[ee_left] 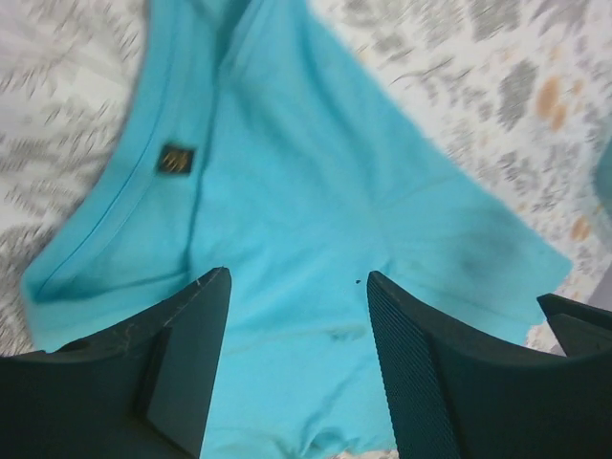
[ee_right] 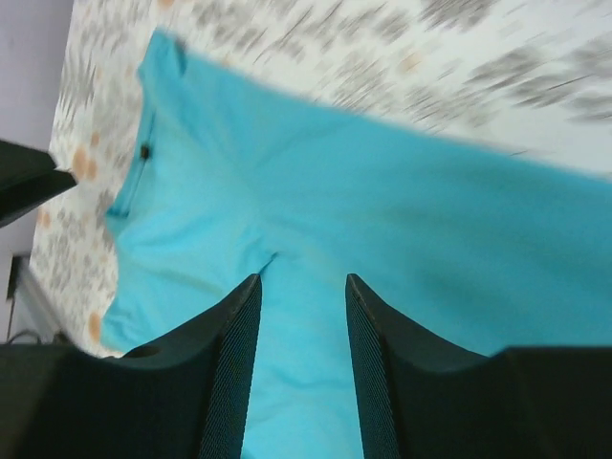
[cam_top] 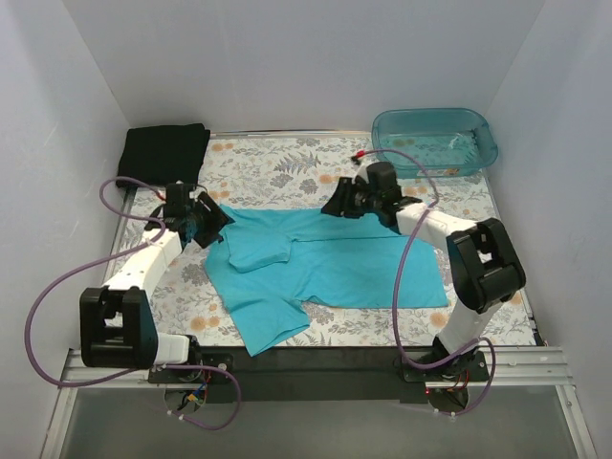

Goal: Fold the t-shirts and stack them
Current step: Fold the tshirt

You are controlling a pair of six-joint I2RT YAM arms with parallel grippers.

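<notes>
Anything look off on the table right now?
Nothing spilled or damaged. The teal shirt lies askew and uneven: one sleeve is folded onto the chest, and a near-left flap juts toward the table's near edge. The black shirt sits folded in the far-left corner.

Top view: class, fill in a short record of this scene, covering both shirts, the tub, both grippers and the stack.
teal shirt: lying mid-table, one flap turned over near its collar end
black shirt: folded, far left corner
tub: far right corner
left gripper: open, over the teal shirt by the collar
right gripper: open, over the teal shirt's far edge
stack: not yet made; the shirts lie apart
</notes>
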